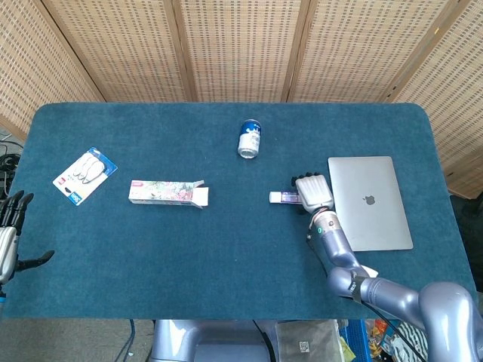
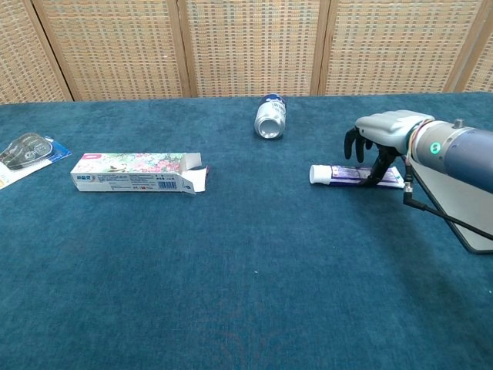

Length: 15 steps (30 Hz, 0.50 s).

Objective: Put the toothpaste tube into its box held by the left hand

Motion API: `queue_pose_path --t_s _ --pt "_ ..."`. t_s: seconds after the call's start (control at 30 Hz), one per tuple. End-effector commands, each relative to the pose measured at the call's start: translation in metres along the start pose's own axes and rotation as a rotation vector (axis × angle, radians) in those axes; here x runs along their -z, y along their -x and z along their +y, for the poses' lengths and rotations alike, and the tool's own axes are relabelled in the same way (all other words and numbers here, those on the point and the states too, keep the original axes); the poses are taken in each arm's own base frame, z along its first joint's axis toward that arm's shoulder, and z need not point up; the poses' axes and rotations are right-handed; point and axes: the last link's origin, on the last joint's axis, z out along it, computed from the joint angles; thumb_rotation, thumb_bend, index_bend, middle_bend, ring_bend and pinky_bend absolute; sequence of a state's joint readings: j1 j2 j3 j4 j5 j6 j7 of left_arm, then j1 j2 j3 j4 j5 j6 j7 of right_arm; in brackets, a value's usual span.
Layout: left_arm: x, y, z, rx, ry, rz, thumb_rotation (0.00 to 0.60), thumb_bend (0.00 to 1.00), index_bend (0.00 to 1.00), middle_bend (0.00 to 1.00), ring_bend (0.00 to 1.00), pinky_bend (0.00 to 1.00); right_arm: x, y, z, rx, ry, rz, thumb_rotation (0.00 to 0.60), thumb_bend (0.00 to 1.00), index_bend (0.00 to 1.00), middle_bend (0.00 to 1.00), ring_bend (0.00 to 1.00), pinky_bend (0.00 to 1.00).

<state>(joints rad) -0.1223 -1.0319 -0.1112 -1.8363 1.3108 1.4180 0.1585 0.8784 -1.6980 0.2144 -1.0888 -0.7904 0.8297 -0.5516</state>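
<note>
At the far left edge of the head view we see our left hand (image 1: 9,226) with fingers spread, holding nothing. Left of centre, the long white cardboard toothpaste box with a floral print (image 2: 135,173) lies flat on the blue cloth, flap open, not yet picked up. Right of centre lies the white-and-purple toothpaste tube (image 2: 347,175); our right hand (image 2: 381,139) arches over its tail, fingers curled down to it, though we cannot tell if they grip. We judge nearly everything remains.
</note>
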Motion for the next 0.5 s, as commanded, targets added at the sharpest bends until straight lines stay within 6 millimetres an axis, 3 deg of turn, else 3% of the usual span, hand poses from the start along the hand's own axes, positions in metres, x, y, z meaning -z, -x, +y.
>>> queue_pose_path --t_s 0.03,0.37,0.5 --pt "0.0 0.001 0.0 -0.001 0.0 -0.002 0.6 0.07 0.0 0.0 0.0 0.0 -0.001 0.006 0.002 0.005 -0.003 -0.011 0.6 0.29 0.33 0.38 0.27 0.27" --pt "-0.002 0.003 0.001 -0.004 -0.008 -0.009 0.6 0.07 0.0 0.0 0.0 0.0 -0.009 0.014 0.01 0.053 0.008 -0.013 0.6 0.29 0.4 0.45 0.32 0.33" --pt "-0.003 0.004 0.001 -0.008 -0.009 -0.012 0.6 0.07 0.0 0.0 0.0 0.0 -0.012 0.018 0.017 0.086 0.01 -0.024 0.6 0.36 0.5 0.54 0.4 0.38"
